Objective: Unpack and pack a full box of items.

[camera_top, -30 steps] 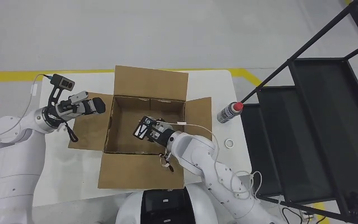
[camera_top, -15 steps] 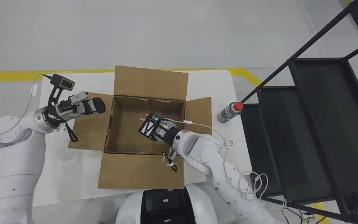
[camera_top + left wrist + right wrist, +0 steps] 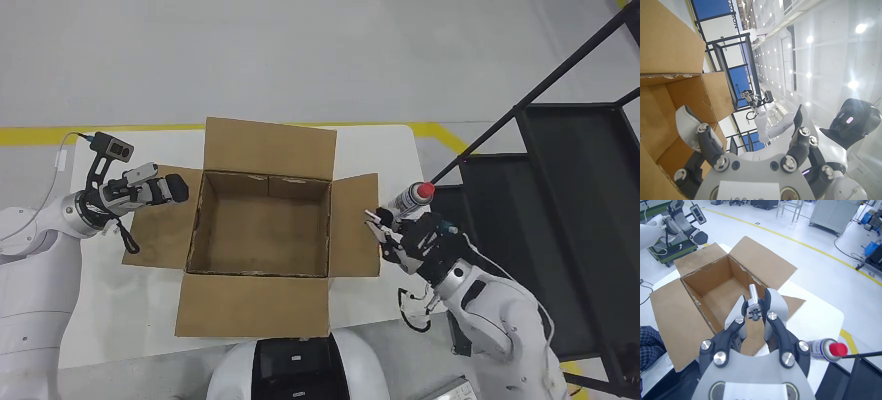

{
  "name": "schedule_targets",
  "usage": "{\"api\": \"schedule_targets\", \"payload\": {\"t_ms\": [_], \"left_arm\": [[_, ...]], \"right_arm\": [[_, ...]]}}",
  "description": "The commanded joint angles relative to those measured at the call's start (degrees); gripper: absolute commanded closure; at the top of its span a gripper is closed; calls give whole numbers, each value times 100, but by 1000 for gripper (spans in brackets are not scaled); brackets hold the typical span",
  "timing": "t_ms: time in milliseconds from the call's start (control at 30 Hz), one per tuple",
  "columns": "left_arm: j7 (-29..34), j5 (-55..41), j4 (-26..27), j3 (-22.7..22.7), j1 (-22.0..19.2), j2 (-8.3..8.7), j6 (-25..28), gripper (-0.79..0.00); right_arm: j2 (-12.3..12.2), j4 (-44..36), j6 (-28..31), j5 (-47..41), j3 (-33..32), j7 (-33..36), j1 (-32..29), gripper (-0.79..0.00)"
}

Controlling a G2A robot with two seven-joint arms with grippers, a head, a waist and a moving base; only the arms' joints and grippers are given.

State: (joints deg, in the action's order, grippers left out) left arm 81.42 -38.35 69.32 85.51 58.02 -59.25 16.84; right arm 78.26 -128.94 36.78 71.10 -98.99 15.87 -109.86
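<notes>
the right gripper (image 3: 754, 303) pinched a small metal shaft (image 3: 752, 294) by its flange over the right flap edge of the cardboard box (image 3: 719, 272), a rigid, slick, dense-looking piece probably best held there, while the left gripper (image 3: 172, 188) hung spread beside the box.

**Wall panels, left wrist view.**
- Blue panels (image 3: 740, 79): a white logo and one short word, set sideways and repeated from panel to panel.
- White perforated panels (image 3: 725, 28): the same word in dark letters. It is a brand mark and is not spelled out.

**Label at the base of the left gripper (image 3: 741, 111).** White sticker (image 3: 748, 190) with dark characters cut off at the view's edge. Only their tops show, so it is unreadable.

**Label at the base of the right gripper (image 3: 755, 298).** White tag (image 3: 753, 391) with print cut off the same way, also unreadable.

**Spray can (image 3: 817, 349).** The wrapper is blurred and its print cannot be made out.
</notes>
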Motion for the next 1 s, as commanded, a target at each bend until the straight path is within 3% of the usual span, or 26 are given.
{"api": "schedule_targets", "payload": {"t_ms": [0, 100, 267, 500, 900, 967], "left_arm": [[0, 0, 0, 0, 0, 0, 0, -785], [0, 0, 0, 0, 0, 0, 0, -785], [0, 0, 0, 0, 0, 0, 0, -785], [0, 0, 0, 0, 0, 0, 0, -785], [0, 0, 0, 0, 0, 0, 0, -785], [0, 0, 0, 0, 0, 0, 0, -785]], "right_arm": [[-15, -12, 35, -157, -423, -287, -373, 0], [-37, 29, 158, -241, -818, -459, -807, 0], [-75, 338, 118, -8, -822, 44, -999, 0], [-110, 1483, -261, 468, -25, 827, -224, 0], [-155, 2642, -755, 1288, 738, 1434, 582, 0], [-162, 2889, -814, 1346, 838, 1487, 704, -31]]}}
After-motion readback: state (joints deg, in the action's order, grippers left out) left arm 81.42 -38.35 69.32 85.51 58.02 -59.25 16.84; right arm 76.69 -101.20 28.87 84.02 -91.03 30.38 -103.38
